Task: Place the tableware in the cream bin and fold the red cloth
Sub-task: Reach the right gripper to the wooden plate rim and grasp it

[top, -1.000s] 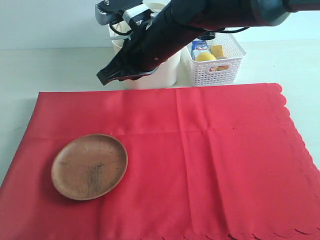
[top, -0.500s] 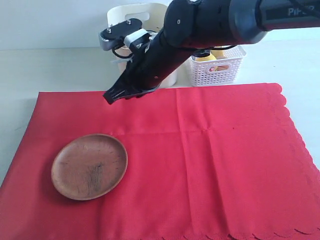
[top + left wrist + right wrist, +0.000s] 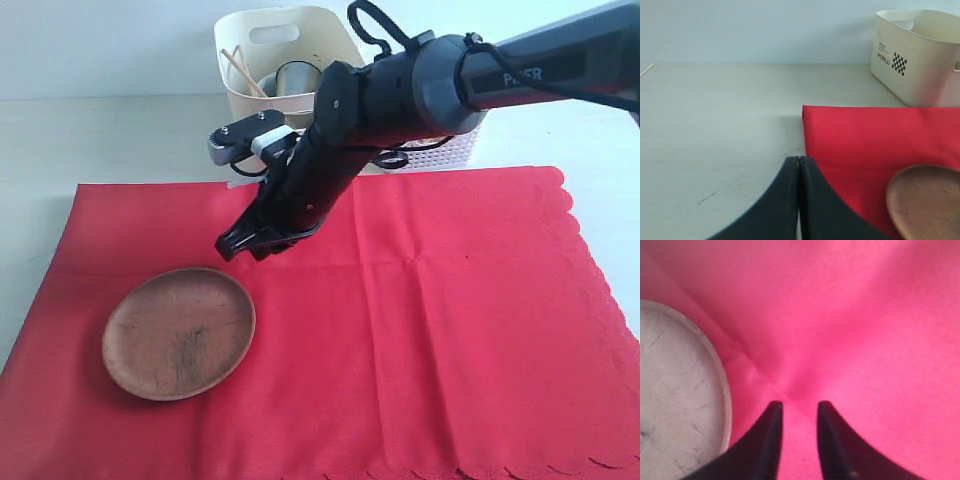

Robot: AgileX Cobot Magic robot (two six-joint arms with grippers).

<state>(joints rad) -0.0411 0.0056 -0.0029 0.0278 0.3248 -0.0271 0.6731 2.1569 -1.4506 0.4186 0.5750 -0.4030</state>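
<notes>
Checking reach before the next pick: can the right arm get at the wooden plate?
Probably yes: the right gripper hangs open near the wooden plate, with only bare red cloth between them.

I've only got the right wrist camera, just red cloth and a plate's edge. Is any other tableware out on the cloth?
Observer: No, only the round brown wooden plate lies on the red cloth.
Operator: Where's the cream bin?
Observer: In the exterior view the cream bin stands behind the cloth's far edge, with the chopsticks and steel cup inside.
Operator: And the left gripper?
Observer: The left gripper is shut and empty, over the table beside a cloth corner.
</notes>
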